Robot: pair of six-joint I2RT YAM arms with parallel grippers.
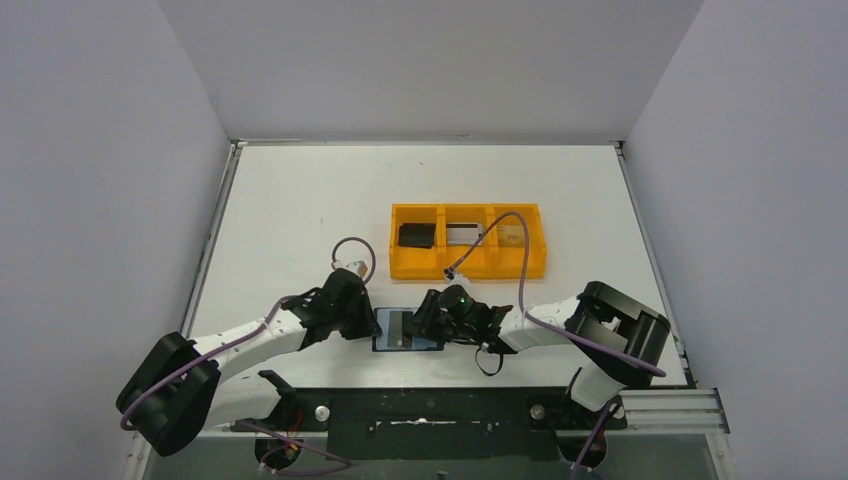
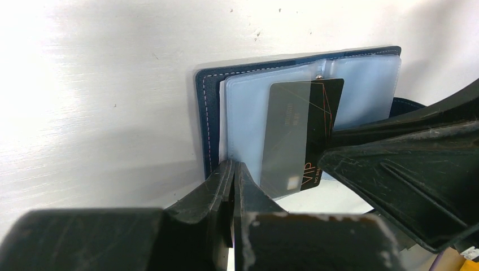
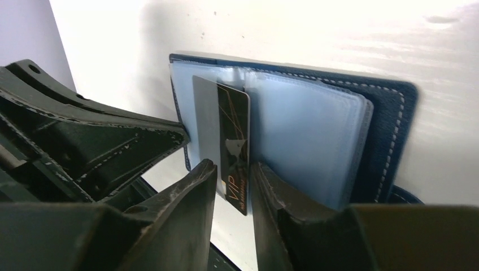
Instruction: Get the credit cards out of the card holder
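– Well, start close in: what have the left fingers (image 2: 217, 192) got?
– They're pressed together on the near edge of the wallet (image 2: 243, 113), at its clear sleeves. The wallet lies open and flat on the table (image 1: 300, 200), just ahead of the arm bases, between the two arms.
– And the right fingers (image 3: 192, 203)?
– Slightly open around the black card (image 3: 234, 141), one on each side at its near end. It has thin gold lines and gold "VIP" lettering. Half of it looks grey under a clear sleeve; the other half is bare.
– What does the wallet look like?
– Dark navy cover, pale stitching, a stack of milky blue-grey pockets inside.
– Anything hard to see?
– The card's small print is unreadable but its near edge shows between the fingers. From above, the right arm covers the wallet's right half. The closing tab is mostly cut off.
– Further back?
– An orange tray (image 1: 468, 270) holds a dark card (image 1: 417, 235), a silver card (image 1: 463, 233) and a tan card (image 1: 510, 236), one per compartment. A purple cable (image 1: 522, 270) crosses the tan one.
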